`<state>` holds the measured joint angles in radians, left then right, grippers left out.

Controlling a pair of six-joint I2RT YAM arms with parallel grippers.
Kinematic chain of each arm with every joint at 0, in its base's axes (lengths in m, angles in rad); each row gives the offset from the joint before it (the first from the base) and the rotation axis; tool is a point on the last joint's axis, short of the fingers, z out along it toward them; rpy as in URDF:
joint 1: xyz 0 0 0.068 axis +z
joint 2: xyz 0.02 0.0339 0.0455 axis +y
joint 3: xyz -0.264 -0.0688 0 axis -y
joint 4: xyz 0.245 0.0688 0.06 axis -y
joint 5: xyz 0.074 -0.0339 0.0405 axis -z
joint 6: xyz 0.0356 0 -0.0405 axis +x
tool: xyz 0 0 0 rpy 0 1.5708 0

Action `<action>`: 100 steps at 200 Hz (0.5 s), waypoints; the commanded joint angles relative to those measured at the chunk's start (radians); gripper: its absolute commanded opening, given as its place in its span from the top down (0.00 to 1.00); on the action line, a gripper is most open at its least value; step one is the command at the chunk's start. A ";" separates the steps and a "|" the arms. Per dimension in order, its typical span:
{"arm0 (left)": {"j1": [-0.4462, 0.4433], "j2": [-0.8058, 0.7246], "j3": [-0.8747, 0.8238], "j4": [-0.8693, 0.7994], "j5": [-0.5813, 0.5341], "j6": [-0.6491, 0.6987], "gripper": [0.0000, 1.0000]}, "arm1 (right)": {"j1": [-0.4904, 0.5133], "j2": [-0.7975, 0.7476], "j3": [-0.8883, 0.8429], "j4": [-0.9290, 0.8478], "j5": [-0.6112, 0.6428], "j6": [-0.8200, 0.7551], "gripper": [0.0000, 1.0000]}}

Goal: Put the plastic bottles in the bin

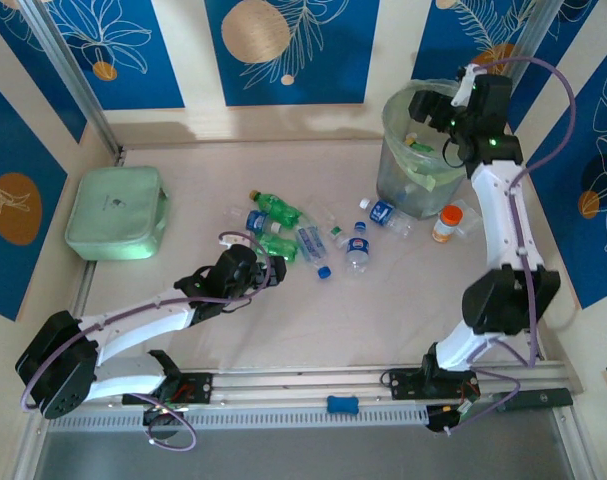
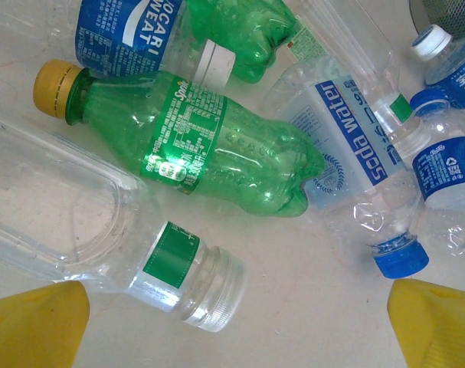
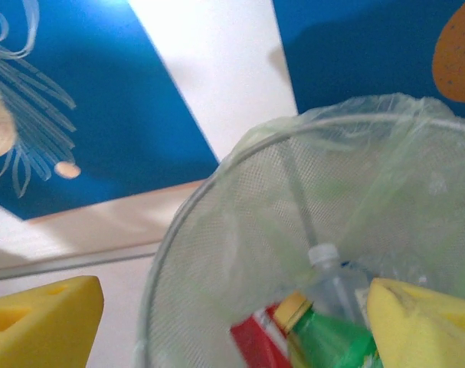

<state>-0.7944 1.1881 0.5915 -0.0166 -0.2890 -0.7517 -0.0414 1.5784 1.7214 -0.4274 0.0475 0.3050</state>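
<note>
On the beige table (image 1: 313, 320) many bottles (image 1: 283, 212) lie in a loose group, not yet binned. At least two are in the bin (image 1: 398, 185). The right gripper (image 3: 232, 318) hangs above it, jaws apart and empty. The left gripper (image 2: 236, 322), wide apart, hovers over the group.

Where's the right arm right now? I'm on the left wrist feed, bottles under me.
Observer: The right gripper hangs over the bin, far right in the top view.
Operator: Holding a bottle?
Observer: No, its jaws are open with nothing between them.
Operator: Anything in the bin yet?
Observer: Yes, the right wrist view shows a green bottle with a yellow cap and a clear bottle inside.
</note>
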 commanded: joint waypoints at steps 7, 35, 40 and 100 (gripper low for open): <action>0.013 -0.012 0.004 0.010 -0.004 0.006 0.01 | 0.060 -0.149 -0.188 0.023 -0.060 0.005 0.10; 0.021 -0.009 0.000 0.020 -0.010 0.009 0.01 | 0.137 -0.268 -0.388 0.037 -0.083 0.024 0.07; 0.022 -0.007 0.001 0.020 -0.008 0.009 0.01 | 0.152 -0.280 -0.416 0.033 -0.088 0.025 0.07; 0.030 -0.007 -0.003 0.025 -0.006 0.006 0.01 | 0.289 -0.230 -0.608 -0.039 0.032 0.017 0.05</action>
<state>-0.7761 1.1881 0.5915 -0.0151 -0.2893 -0.7513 0.2230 1.3048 1.1412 -0.4358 0.0082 0.3218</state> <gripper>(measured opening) 0.993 0.946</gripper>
